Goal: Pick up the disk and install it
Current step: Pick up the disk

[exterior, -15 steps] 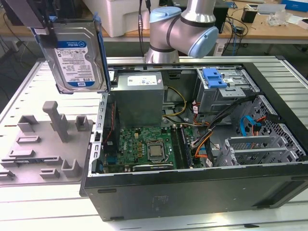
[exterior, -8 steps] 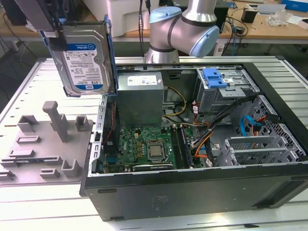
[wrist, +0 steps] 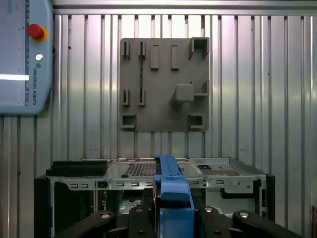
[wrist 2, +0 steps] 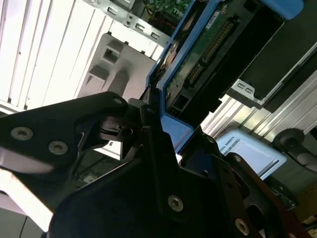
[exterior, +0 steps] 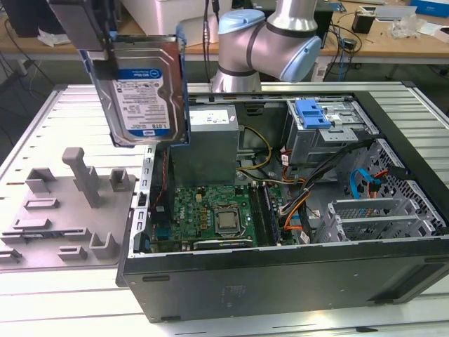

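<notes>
gripper, jaws clamped on the disk by its blue carrier; disk upright above the computer case edge nearest the grey fixture.

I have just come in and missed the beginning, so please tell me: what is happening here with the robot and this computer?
The robot arm is holding the disk in its hand, which is shut on the blue frame. The disk hangs on edge in the air, above the side of the open computer case at the exterior view's left, near the grey holder plate on the table. It is not yet installed in the case.
</notes>
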Action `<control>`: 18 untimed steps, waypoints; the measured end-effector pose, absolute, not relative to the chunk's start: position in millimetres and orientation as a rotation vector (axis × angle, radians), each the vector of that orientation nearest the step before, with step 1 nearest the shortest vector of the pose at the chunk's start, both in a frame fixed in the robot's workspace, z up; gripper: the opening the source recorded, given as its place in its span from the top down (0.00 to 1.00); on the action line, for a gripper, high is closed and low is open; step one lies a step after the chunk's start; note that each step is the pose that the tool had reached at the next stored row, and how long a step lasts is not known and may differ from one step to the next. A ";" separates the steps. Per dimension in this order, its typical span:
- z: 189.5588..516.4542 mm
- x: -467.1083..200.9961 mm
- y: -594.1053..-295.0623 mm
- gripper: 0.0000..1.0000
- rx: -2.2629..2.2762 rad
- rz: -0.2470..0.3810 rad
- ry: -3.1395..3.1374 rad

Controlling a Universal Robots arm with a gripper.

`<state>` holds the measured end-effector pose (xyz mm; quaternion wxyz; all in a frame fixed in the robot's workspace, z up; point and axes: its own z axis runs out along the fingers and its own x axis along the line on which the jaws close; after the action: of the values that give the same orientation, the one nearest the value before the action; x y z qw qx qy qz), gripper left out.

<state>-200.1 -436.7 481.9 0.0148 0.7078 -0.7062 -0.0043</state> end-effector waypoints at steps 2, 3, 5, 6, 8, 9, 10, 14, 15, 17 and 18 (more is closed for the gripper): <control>482.1 -193.0 -439.6 0.63 2.203 -0.014 -2.198; 482.1 -189.3 -441.1 0.63 2.203 -0.014 -2.198; 482.2 -181.3 -444.1 0.63 2.203 -0.014 -2.198; 482.3 -177.2 -445.7 0.63 2.202 -0.014 -2.198; 482.3 -169.7 -448.5 0.63 2.202 -0.015 -2.197; 482.3 -166.9 -449.5 0.63 2.202 -0.015 -2.197; 482.3 -163.8 -450.6 0.63 2.202 -0.015 -2.198; 482.5 -150.1 -455.2 0.63 2.202 -0.016 -2.197; 482.5 -146.8 -456.2 0.63 2.202 -0.016 -2.197; 482.6 -140.3 -458.3 0.63 2.202 -0.016 -2.197; 482.7 -135.8 -459.7 0.63 2.201 -0.017 -2.197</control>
<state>-135.8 -459.7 482.7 0.0158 0.7078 -0.7063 -0.0053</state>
